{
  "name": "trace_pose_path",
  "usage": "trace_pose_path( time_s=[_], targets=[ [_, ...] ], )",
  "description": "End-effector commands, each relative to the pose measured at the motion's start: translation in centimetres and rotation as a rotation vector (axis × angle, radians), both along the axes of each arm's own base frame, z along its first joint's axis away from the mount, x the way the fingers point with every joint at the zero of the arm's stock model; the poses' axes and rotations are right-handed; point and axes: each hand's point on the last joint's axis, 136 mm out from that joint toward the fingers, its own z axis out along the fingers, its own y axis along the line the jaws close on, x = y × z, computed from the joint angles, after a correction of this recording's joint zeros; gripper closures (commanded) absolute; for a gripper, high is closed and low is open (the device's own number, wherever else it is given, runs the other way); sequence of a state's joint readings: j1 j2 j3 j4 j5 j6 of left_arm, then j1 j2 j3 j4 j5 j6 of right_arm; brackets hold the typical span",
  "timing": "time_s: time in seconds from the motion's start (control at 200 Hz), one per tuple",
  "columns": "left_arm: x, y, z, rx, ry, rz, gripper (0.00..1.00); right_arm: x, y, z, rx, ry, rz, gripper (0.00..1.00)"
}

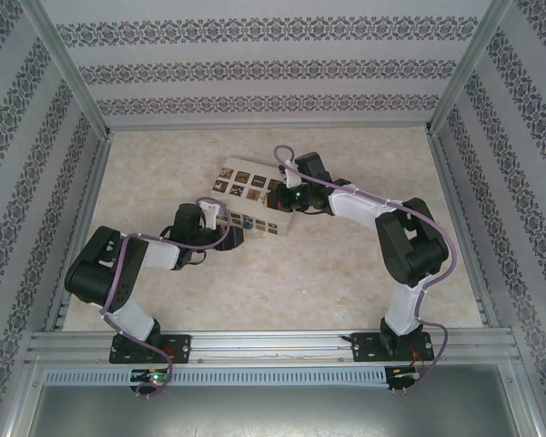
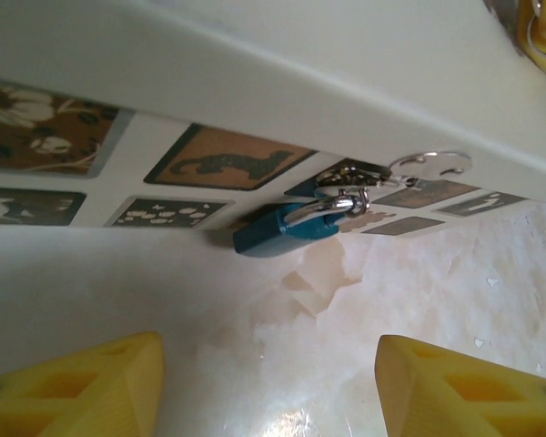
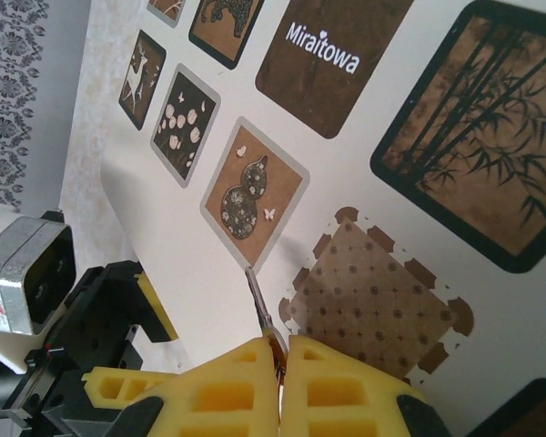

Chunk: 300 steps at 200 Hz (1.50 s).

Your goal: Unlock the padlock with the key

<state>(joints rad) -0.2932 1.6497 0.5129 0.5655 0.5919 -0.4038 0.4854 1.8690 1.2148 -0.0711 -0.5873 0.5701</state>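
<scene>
The tiny blue padlock [image 2: 282, 229] hangs by its silver shackle [image 2: 341, 202] from a metal hasp on the front wall of the white box [image 2: 255, 82]. It also shows as a blue speck [image 1: 246, 221] at the box's near edge. My left gripper [image 2: 268, 387] is open, its yellow fingers [image 2: 73, 387] wide apart just short of the padlock and touching nothing. My right gripper [image 3: 282, 350] is shut on the key [image 3: 257, 296], whose thin silver blade sticks out over the box lid [image 3: 364, 137]. From above, the right gripper [image 1: 280, 208] hovers over the box [image 1: 246, 187].
The box with brown patterned squares lies mid-table on the pale marbled surface [image 1: 346, 273]. Patterned walls enclose the table on three sides. The left arm's black and yellow finger [image 3: 150, 305] and its wrist camera [image 3: 18, 273] sit close beside the box edge, below the key.
</scene>
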Motion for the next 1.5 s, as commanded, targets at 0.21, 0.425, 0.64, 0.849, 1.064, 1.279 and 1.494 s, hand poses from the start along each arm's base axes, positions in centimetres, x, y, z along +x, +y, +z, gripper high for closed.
trace_pose_path(
  time_s=[0.21,0.425,0.64,0.849,1.064,1.279,1.494],
  targets=[
    [1.8,-2.3,1.0,-0.024,-0.063,-0.033,0.38,-2.0,-0.9,-2.8,-0.090,0.074,0.009,1.00],
    [2.7,-3.2,0.8,-0.023,-0.064,-0.038,0.42,-2.4,-1.0,-2.9,-0.103,0.079,0.016,1.00],
    [2.9,-3.8,0.0,-0.004,-0.047,-0.041,0.44,-2.4,-1.0,-2.7,-0.102,0.078,0.020,1.00],
    [2.9,-4.4,0.3,-0.010,-0.049,-0.051,0.46,-2.6,-1.0,-2.7,-0.105,0.076,0.022,1.00],
    [2.6,-4.8,0.4,0.017,-0.052,-0.055,0.49,-2.7,-1.1,-2.8,-0.109,0.076,0.021,1.00],
    [3.0,-4.9,0.5,0.025,-0.059,-0.028,0.51,-2.8,-1.0,-2.9,-0.112,0.077,0.021,1.00],
    [3.7,-4.7,0.6,0.005,-0.060,0.027,0.54,-2.9,-0.9,-2.8,-0.113,0.075,0.024,1.00]
  ],
)
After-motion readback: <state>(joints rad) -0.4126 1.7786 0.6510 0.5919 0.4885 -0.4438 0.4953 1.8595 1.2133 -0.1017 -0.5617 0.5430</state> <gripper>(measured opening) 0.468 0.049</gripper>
